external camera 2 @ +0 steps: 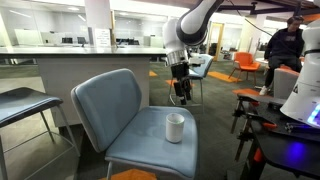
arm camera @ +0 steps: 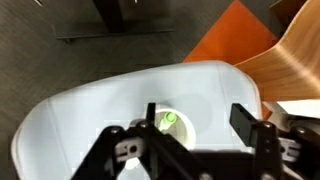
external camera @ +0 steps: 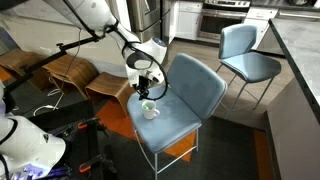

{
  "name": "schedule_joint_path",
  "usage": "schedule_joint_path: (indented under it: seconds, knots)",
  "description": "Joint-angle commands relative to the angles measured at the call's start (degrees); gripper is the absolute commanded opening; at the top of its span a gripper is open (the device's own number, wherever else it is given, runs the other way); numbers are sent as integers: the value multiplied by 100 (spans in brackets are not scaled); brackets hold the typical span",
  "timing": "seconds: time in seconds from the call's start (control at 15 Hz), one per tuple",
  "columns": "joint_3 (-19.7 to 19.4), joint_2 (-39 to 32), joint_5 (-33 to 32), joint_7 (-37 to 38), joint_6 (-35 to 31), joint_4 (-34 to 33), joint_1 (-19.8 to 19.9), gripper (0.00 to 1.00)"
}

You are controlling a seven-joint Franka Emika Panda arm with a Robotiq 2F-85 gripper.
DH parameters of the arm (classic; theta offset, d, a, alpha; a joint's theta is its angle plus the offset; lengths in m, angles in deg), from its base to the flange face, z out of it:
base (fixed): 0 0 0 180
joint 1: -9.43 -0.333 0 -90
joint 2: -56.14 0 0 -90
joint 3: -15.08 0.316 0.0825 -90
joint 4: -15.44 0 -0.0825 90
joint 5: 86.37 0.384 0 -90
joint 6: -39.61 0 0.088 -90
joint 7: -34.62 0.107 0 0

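Lounge chairs fill this open office, and the blue chair nearest you carries a white cup upright on its seat, away from the backrest. Your end effector hangs above the cup and apart from it, jaws spread and holding nothing. In the wrist view the cup sits between the fingers, left of centre. You seem to be at the approach stage. Going lower would call for centring over the rim and keeping both fingers clear of it.
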Motion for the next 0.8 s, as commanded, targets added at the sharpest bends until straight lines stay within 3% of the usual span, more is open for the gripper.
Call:
schedule_joint_path:
  seconds: [0.0,0.07,0.2,0.27,0.53,0.73]
  knots:
    - [-49,-526,214,303,-62,-380,-6,84]
    - [-58,-656,281,376,-74,-462,5,86]
    - [-79,-949,417,505,-127,-662,7,79]
    - [-87,-1082,474,548,-168,-748,9,63]
    - [-116,-1498,633,810,-371,-1034,14,47]
    - [-134,-1702,685,948,-485,-1184,30,52]
